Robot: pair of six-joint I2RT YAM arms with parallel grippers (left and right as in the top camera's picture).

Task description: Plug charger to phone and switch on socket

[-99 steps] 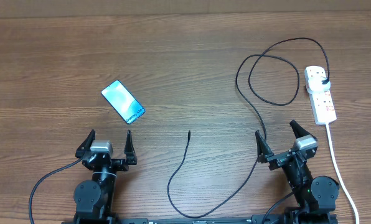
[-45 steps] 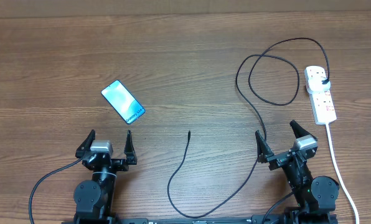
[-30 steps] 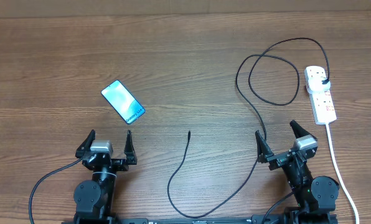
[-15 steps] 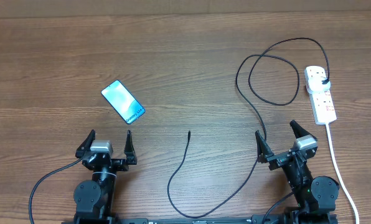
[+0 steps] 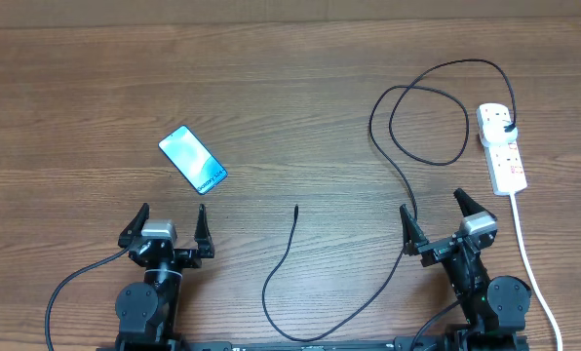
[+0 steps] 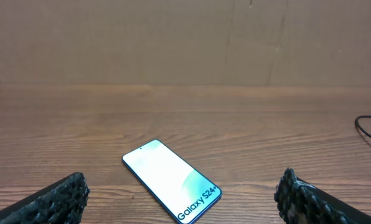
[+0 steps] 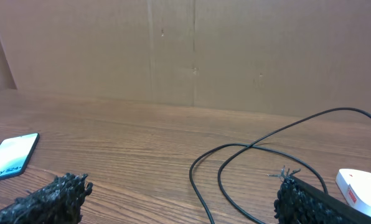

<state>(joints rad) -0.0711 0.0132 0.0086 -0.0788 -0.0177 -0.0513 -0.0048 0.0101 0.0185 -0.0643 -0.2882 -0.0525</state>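
Note:
The phone (image 5: 193,160) lies flat at the left, cyan screen up; it also shows in the left wrist view (image 6: 171,180) and the right wrist view (image 7: 10,157). The black charger cable (image 5: 388,249) runs from its free connector tip (image 5: 297,208) at mid table, loops at the right, and ends in a black plug (image 5: 505,127) seated in the white socket strip (image 5: 503,149); its loop shows in the right wrist view (image 7: 235,168). My left gripper (image 5: 168,226) is open and empty, just near of the phone. My right gripper (image 5: 437,210) is open and empty, above the table.
The strip's white cord (image 5: 534,263) runs down the right side past my right arm. A brown cardboard wall (image 6: 185,37) stands behind the table's far edge. The strip's end shows at the right in the right wrist view (image 7: 363,186).

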